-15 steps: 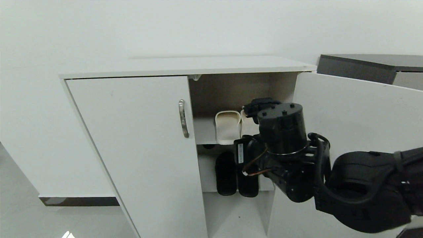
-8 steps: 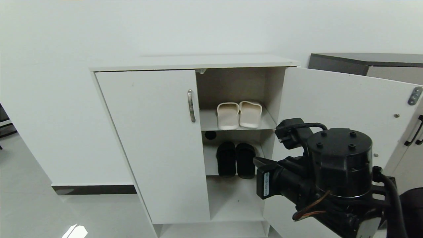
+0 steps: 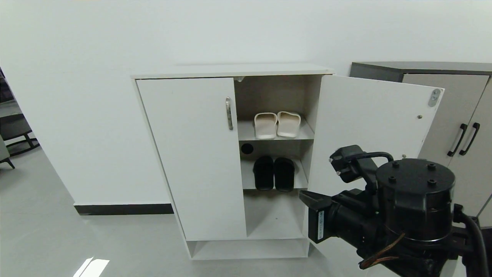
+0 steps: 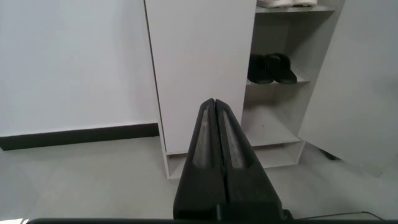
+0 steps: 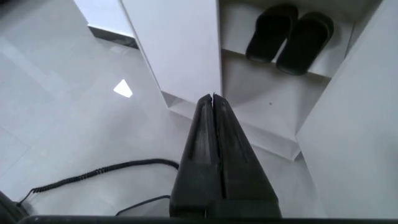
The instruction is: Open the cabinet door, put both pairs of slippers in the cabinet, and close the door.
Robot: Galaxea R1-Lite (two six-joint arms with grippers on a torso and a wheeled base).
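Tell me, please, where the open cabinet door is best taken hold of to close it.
Probably its free vertical edge: the open door stands out to the robot's right with its inner face toward the robot, so the right claw could come from the right and pinch that exposed edge.

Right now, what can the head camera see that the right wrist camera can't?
Head view's own: the white slippers on the upper shelf, the metal handle of the closed door, and a grey cabinet off to the right. Right wrist view's own: a black cable on the floor. Shared: the black slippers lower down, the closed left door and the open right door.
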